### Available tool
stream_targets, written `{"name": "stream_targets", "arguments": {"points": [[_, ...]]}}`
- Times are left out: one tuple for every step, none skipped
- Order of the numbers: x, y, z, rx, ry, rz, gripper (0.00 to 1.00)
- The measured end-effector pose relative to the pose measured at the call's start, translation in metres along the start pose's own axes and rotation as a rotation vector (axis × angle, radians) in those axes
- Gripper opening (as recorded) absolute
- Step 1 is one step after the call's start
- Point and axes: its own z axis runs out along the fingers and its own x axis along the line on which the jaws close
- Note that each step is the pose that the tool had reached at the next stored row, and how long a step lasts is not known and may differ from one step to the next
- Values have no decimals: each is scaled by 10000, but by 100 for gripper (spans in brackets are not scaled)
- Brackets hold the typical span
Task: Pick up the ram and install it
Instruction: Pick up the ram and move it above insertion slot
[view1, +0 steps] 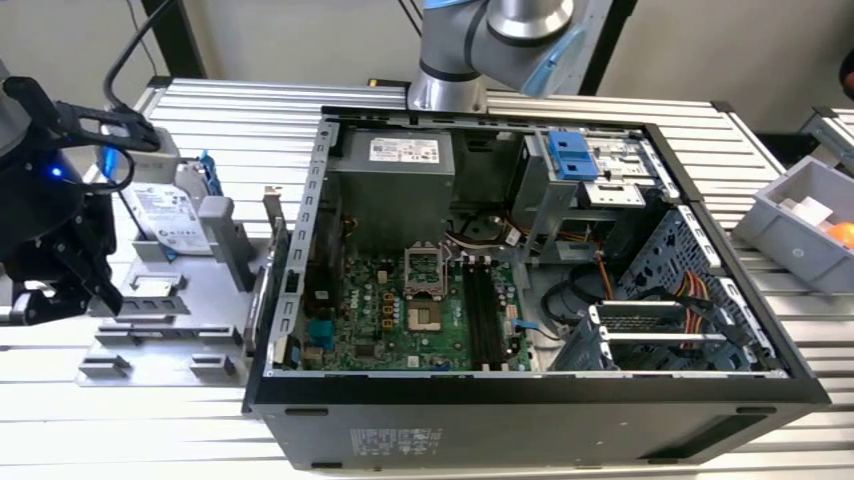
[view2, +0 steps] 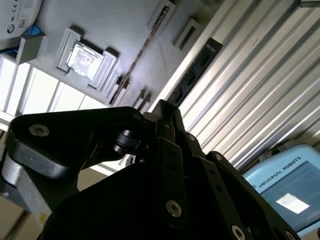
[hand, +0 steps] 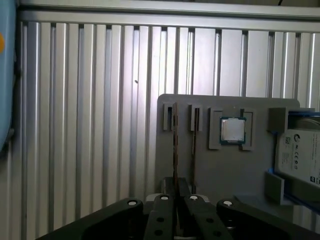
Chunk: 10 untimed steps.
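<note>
- My black claw (hand: 178, 196) is right at the long, thin circuit-board ram (hand: 175, 145).
- It is held edge-up above the flat grey holder plate (hand: 235, 175).
- Claw's grip: holding the ram.

Dark txt on blue control panel (view2: 272, 175); HDD label (hand: 301, 155) txt unreadable.

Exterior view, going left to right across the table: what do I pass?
The gripper → silver hard drive → open computer case → grey bin.
</note>
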Motion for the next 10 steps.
{"name": "stream_targets", "arguments": {"points": [[0, 0, -14, 0, 1, 0, 0], [0, 0, -27, 0, 0, 0, 0], [0, 1, -39, -2, 1, 0, 0], [-1, 1, -51, -1, 1, 0, 0], [-1, 2, -63, -1, 1, 0, 0], [-1, 2, -74, -1, 1, 0, 0], [-1, 2, -84, -1, 1, 0, 0], [-1, 2, -95, 0, 0, 0, 0], [-1, 3, -107, 0, 0, 0, 0], [-2, 3, -118, -1, 1, 0, 0]]}}
